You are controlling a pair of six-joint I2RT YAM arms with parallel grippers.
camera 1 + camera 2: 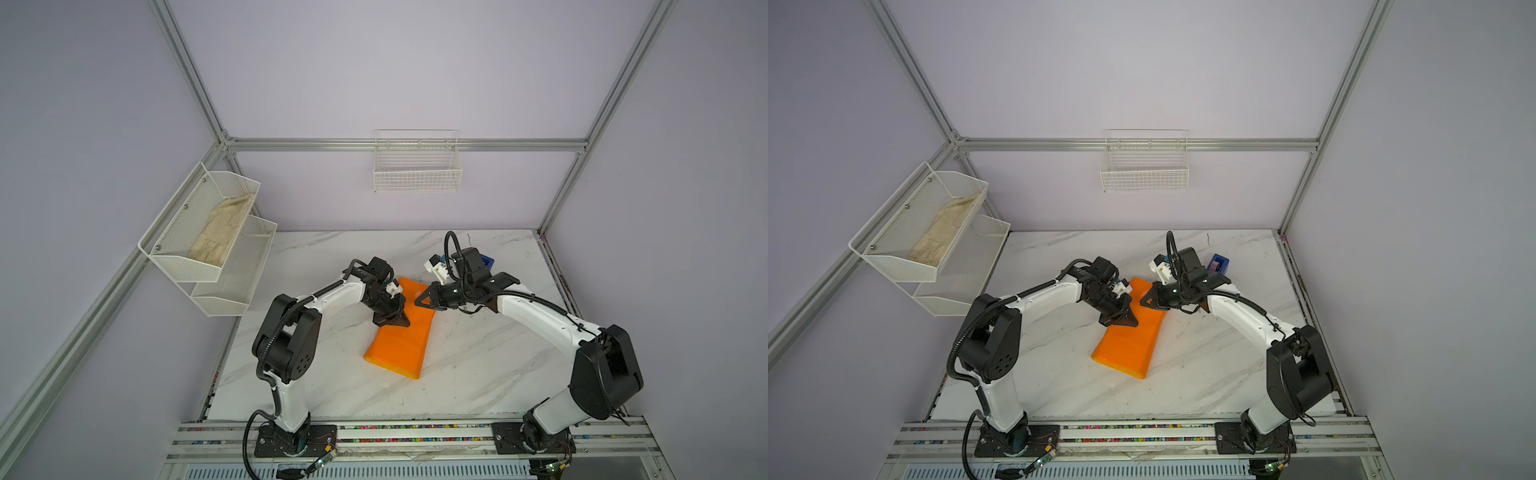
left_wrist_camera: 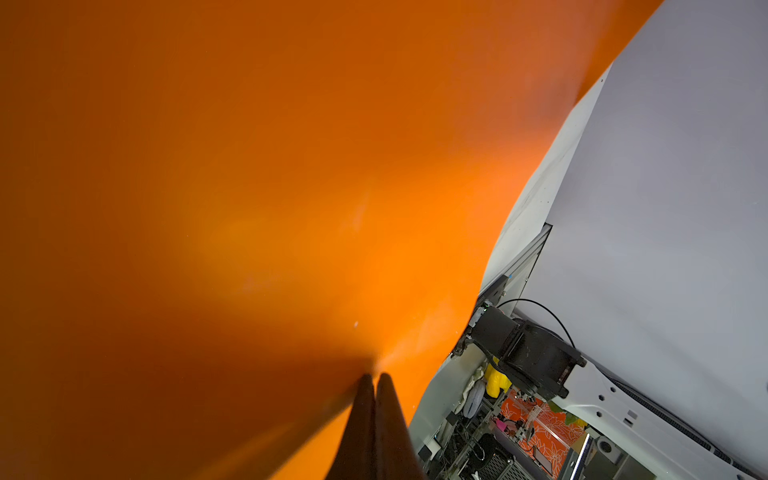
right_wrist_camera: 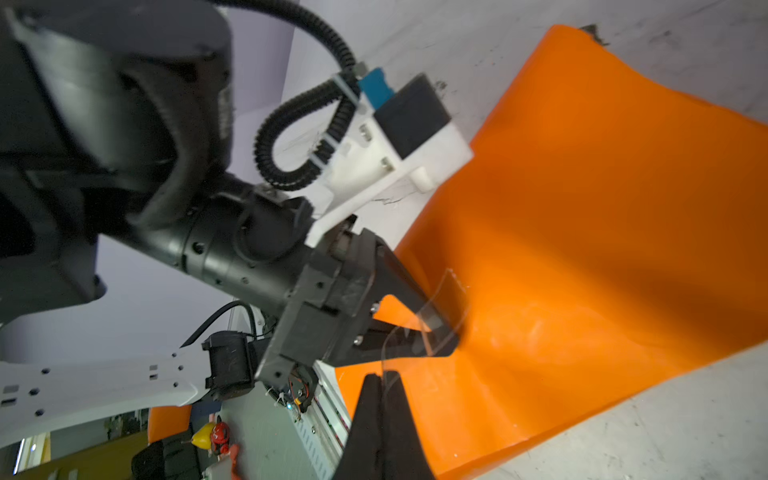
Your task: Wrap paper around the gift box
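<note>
Starting at the left, the left claw (image 1: 402, 323) is seen with its fingers together and nothing between them, the tips pressed down on the paper (image 1: 399, 353). The left wrist view is filled with orange right up to those tips. The paper lies on the desk (image 1: 478, 365) between the two arms, folded over into a long parcel whose ends flare and are not yet tucked in. The box is not seen in any view. It is judged to be hidden inside the fold, somewhere near the left claw, though this cannot be confirmed. Further right, the right claw (image 3: 381, 376) is clamped on a strip of clear tape (image 3: 449, 303), which curves from its tips across to the spot pinned by the left claw. Behind the right arm a blue dispenser (image 1: 1219, 264) stands on the desk. The first wrap round the box is judged done, and the seam is at the taping stage. As far as can be told, the strip is yet to be smoothed flat and let go, and both ends are yet to be folded in and fastened.
</note>
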